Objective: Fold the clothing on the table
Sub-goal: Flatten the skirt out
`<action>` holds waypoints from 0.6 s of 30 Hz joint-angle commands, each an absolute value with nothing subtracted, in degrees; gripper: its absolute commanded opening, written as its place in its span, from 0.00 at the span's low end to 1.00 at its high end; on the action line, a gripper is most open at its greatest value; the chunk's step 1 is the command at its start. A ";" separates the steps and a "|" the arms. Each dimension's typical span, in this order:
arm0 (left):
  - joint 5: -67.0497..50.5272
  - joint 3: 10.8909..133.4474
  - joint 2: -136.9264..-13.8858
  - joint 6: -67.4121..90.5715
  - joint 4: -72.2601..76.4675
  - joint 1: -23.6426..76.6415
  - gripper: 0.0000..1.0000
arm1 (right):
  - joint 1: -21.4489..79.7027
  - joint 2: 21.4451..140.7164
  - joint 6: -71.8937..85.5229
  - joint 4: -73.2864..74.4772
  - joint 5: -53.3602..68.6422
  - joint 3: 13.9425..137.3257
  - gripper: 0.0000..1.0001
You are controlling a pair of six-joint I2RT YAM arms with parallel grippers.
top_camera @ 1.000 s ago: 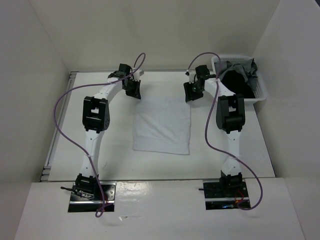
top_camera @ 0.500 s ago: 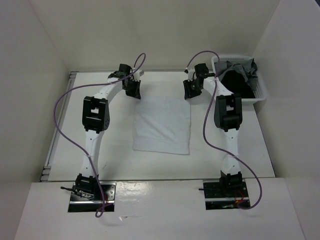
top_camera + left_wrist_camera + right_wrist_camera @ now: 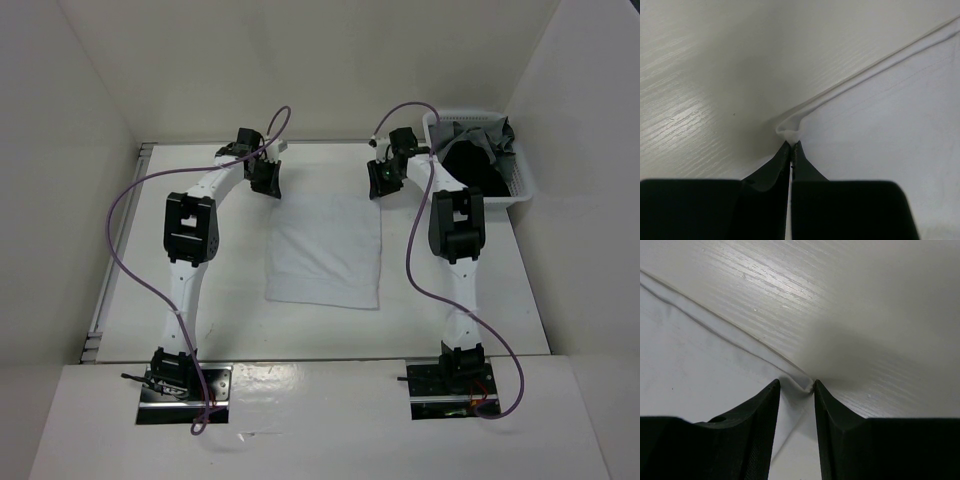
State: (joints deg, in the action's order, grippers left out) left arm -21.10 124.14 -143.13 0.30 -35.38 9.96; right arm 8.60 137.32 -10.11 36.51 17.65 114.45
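Note:
The white clothing [image 3: 325,250] lies flat as a folded rectangle in the middle of the table [image 3: 330,330]. My left gripper [image 3: 268,185] is at its far left corner. In the left wrist view the left gripper [image 3: 791,145] is shut, pinching a small bunch of the clothing [image 3: 880,110] at its tips. My right gripper [image 3: 378,185] is at the far right corner. In the right wrist view the right gripper [image 3: 796,385] has its fingers a little apart, straddling the puckered corner of the clothing [image 3: 700,355] on the table [image 3: 865,315].
A white plastic basket [image 3: 527,185] stands at the back right, holding a black garment [image 3: 470,170] and a grey garment [image 3: 480,135]. A metal rail [image 3: 110,280] runs along the table's left edge. White walls enclose the table on three sides.
The right gripper has shifted slightly away from the near edge, onto the clothing's far right corner, and its fingers have come closer together. The left arm has stayed still.

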 commanded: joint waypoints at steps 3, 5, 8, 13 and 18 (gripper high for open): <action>-18.81 121.55 -142.91 -0.35 -38.58 9.23 0.00 | 8.88 136.41 -10.11 38.23 17.67 111.19 0.40; -18.81 121.55 -142.91 -0.35 -38.58 9.23 0.00 | 8.88 136.41 -10.11 38.23 17.67 110.66 0.40; -18.81 121.55 -142.91 -0.35 -38.58 9.23 0.00 | 8.88 135.88 -10.11 38.23 17.67 110.65 0.40; -18.81 121.55 -142.91 -0.35 -38.58 9.23 0.00 | 8.88 135.88 -10.11 37.71 17.67 110.13 0.40; -18.81 121.03 -142.38 -0.35 -38.06 9.23 0.00 | 8.88 135.88 -10.11 37.71 17.67 109.60 0.28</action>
